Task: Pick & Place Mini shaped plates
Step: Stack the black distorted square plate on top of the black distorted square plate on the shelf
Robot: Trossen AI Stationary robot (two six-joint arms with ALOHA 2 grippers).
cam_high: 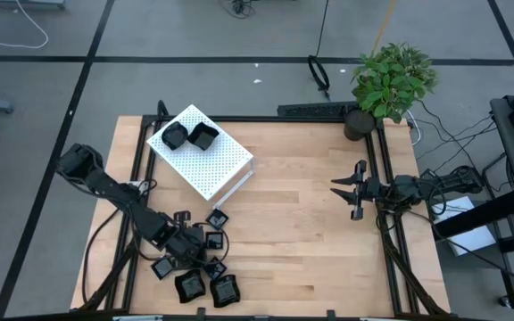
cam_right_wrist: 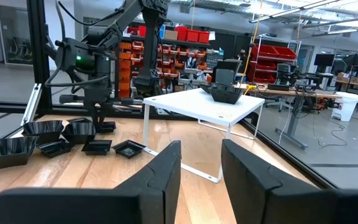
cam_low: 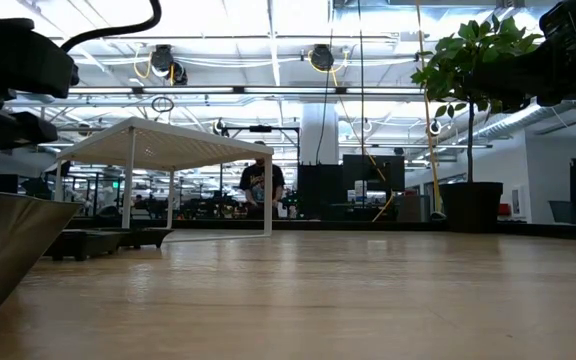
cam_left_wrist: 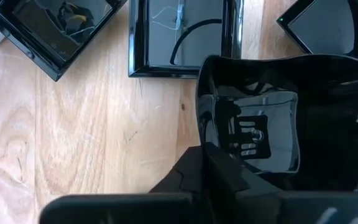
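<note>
Several mini shaped plates, glossy black, lie on the wooden table near its front left: some flat square ones and two deeper ones. Two more sit on top of the white perforated box at the far left. My left gripper points steeply down into the cluster and is shut on a deep black plate. At the table's right side my right gripper is held level above the table, open, with nothing between its fingers. My left gripper has the deep plate by the rim of one side wall. One dark finger lies against that wall; the other is inside the plate. The fingers come from above, pointing steeply down. Whether the plate rests on the table I cannot tell.
Flat square plates lie close beside the held one. A potted plant stands at the far right corner. A black frame rail runs along the table's right edge. Bare wood spreads across the middle.
</note>
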